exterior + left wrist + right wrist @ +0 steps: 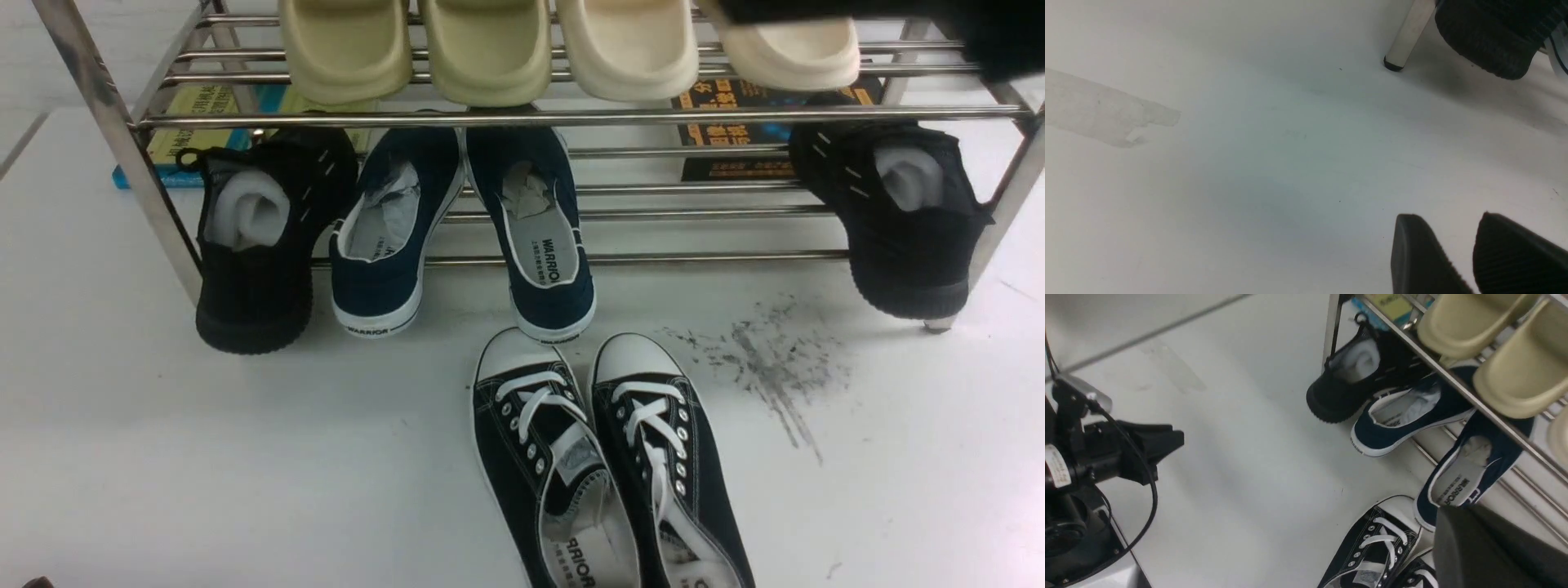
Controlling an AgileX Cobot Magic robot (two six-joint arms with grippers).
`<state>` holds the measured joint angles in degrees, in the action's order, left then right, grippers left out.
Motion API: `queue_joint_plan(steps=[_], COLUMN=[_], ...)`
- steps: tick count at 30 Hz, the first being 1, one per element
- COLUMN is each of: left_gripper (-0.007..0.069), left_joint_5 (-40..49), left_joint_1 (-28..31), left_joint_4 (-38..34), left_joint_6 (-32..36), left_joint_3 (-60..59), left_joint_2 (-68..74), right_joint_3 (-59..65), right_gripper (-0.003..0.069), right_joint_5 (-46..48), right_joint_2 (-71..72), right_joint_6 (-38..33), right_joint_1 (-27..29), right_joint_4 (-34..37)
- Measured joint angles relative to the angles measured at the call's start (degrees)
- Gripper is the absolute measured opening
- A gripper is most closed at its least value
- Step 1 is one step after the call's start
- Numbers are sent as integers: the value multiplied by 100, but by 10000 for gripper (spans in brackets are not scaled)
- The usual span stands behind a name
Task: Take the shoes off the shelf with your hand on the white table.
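Closest to the front camera are the shoes point(604, 457), the black canvas lace-ups with white laces and white toe caps. They're off the shelf point(571, 117) and lying side by side on the white surface point(204, 474). Toes point at the rack and the heels are cut off by the picture's edge. One toe cap sits just beside the heel of one of the navy WARRIOR slip-ons point(547, 245), which lean on the lower tier with their heels toward the camera. Black knit shoes point(253, 269) bookend that tier, one at each end, both with white stuffing inside. Cream slides point(490, 49) line the top tier. A dark scuff smear point(767, 367) marks the surface just right of the sneakers.

Right claw point(1470, 543) is clenched, and I can't see anything in it. In its wrist view it's just a dark grey blur to the right of the sneakers. From the front, the right arm point(939, 24) is a black smudge over the top tier.

Left claw point(1451, 228) hangs low over bare surface, jaws apart with nothing between them. A shelf leg point(1404, 36) and a knit shoe are in sight beyond it.
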<state>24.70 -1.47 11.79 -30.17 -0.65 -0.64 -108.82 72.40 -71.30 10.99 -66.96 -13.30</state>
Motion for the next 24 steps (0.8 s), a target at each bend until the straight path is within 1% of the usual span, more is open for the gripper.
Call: queue_joint_plan(steps=[1,2,4,5,6,7,8,10,11,12,13,14,15,16,19,24], left_gripper=[239,239,239,239,239,239,239,239,239,239,239,239,239,239,239,239], left_joint_5=[0,0,0,0,0,0,0,0,0,0,0,0,0,0,0,0], left_joint_1=[0,0,0,0,0,0,0,0,0,0,0,0,0,0,0,0], left_joint_4=[0,0,0,0,0,0,0,0,0,0,0,0,0,0,0,0], left_joint_6=[0,0,0,0,0,0,0,0,0,0,0,0,0,0,0,0], left_joint_3=[0,0,0,0,0,0,0,0,0,0,0,0,0,0,0,0], left_joint_2=[0,0,0,0,0,0,0,0,0,0,0,0,0,0,0,0], right_joint_3=[274,274,1182,1265,2011,2427,2972,4180,4286,4702,5447,5611,6160,6418,6881,7102], right_gripper=[-1,-1,-1,-1,-1,-1,-1,-1,-1,-1,-1,-1,0,0,0,1], right_joint_5=[7,7,9,9,-47,-237,-573,-1527,-1743,-2182,-2914,-3107,-3851,-4166,-4712,-4967], right_joint_2=[473,473,1475,1550,2153,2446,2800,3495,3550,3759,4063,4170,4371,4437,4459,4395], right_joint_6=[0,0,0,0,32,96,206,509,579,734,996,1072,1377,1530,1791,1855], right_joint_1=[0,0,0,0,0,0,0,0,0,0,0,0,0,0,0,0], right_joint_4=[-31,-28,-101,-111,-139,-165,-187,-237,-250,-291,-375,-395,-495,-537,-614,-744])
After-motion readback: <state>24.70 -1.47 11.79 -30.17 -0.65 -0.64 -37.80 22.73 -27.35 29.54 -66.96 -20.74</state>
